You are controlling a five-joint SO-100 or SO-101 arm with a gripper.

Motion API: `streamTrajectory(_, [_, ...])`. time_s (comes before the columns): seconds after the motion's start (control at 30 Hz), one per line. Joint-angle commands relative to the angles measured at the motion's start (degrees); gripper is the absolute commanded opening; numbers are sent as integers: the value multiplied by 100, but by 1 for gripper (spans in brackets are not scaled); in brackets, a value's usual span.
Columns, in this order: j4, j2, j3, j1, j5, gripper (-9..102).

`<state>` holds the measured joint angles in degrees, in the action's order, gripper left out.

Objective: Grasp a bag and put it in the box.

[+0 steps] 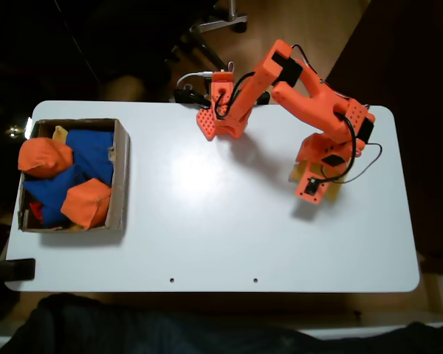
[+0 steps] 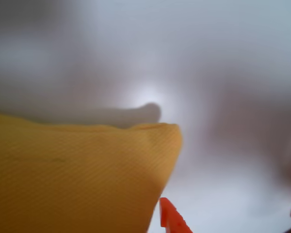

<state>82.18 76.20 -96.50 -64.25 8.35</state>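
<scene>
My arm (image 1: pixel 310 96) stood at right rear of table in fixed view, base at rear edge near centre, upper link rising up-right, elbow bent, forearm angled down-right. Gripper (image 1: pixel 220 127) hung low over right half of table, pointed down at surface. Jaw state unreadable from above. In wrist view, orange fingertip (image 2: pixel 170 216) poked in at bottom edge, second orange sliver at bottom right corner.
</scene>
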Motion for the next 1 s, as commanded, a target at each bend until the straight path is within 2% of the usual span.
streamTrajectory(0.0, [-44, 0, 255, 35, -26, 86])
streamTrajectory(0.97, [-466, -439, 501, 158, -352, 86])
